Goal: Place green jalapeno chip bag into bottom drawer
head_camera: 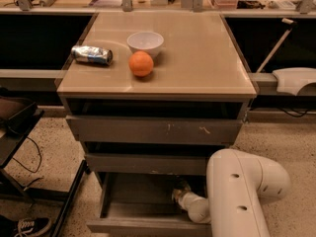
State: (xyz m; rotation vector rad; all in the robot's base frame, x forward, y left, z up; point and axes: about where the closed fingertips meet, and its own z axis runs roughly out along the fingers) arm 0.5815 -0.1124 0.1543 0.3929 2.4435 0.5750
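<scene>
The bottom drawer (133, 226) is pulled open under the two upper drawers. My gripper (179, 190) reaches into it from the right and sits low near the back middle of the drawer box, under the edge of the middle drawer. The white arm (237, 191) bends in front of the drawer's right side and hides that part. The green jalapeno chip bag does not show anywhere; it may be hidden by the gripper or in the dark back of the drawer.
On the cabinet top stand a white bowl (145, 42), an orange (141, 63) and a crushed silver can (92, 55). A dark cart frame (19, 147) and a shoe (32, 226) are on the floor at the left. A white device (295, 80) lies at the right.
</scene>
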